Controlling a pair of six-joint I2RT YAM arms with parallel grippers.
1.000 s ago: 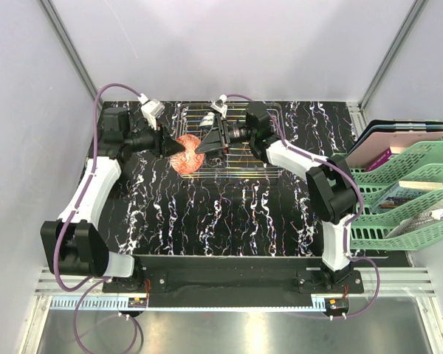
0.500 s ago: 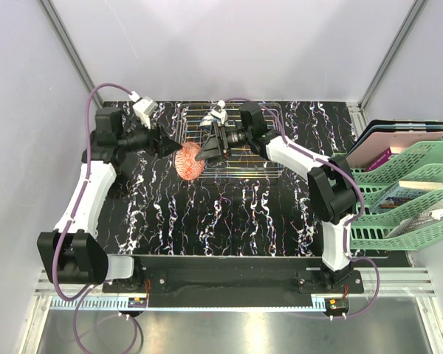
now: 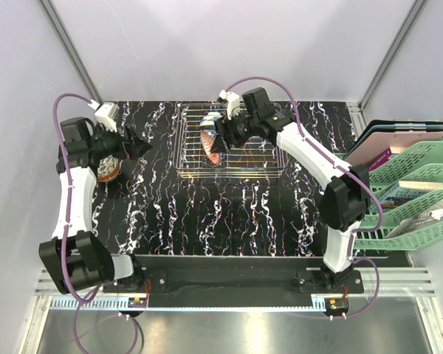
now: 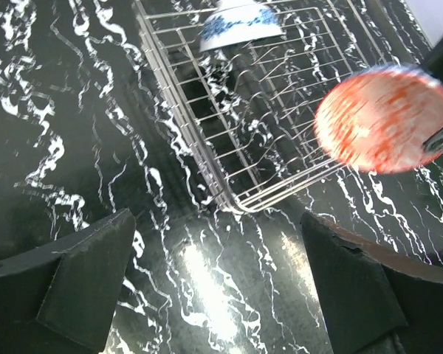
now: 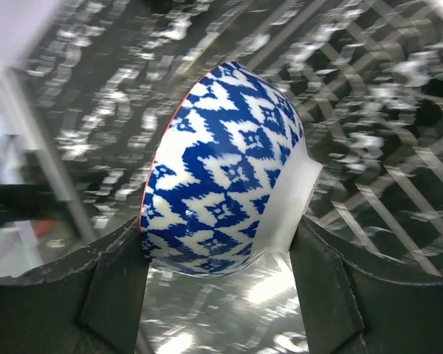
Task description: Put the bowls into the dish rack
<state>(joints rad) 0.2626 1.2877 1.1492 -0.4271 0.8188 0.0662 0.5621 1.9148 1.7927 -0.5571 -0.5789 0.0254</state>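
Note:
My right gripper [image 3: 216, 144] is shut on a bowl [image 3: 213, 141] that is red-orange inside and blue-and-white patterned outside. It holds the bowl tilted on edge over the left part of the wire dish rack [image 3: 258, 151]. In the right wrist view this bowl [image 5: 229, 177] sits clamped between the fingers, rack wires [image 5: 399, 169] behind it. The left wrist view shows its red inside [image 4: 384, 118] above the rack [image 4: 229, 147]. A second blue-and-white bowl [image 4: 240, 26] lies at the rack's far end. My left gripper [image 3: 138, 145] stands open and empty, left of the rack.
A round orange-patterned thing [image 3: 107, 169], probably another bowl, lies partly hidden under my left wrist near the table's left edge. Green stacked trays [image 3: 406, 199] with papers stand at the right. Grey walls close in the table at the back and both sides.
My left gripper opened, let go of the red bowl and drew back to the left. The right gripper carried the bowl away to the right, over the rack.

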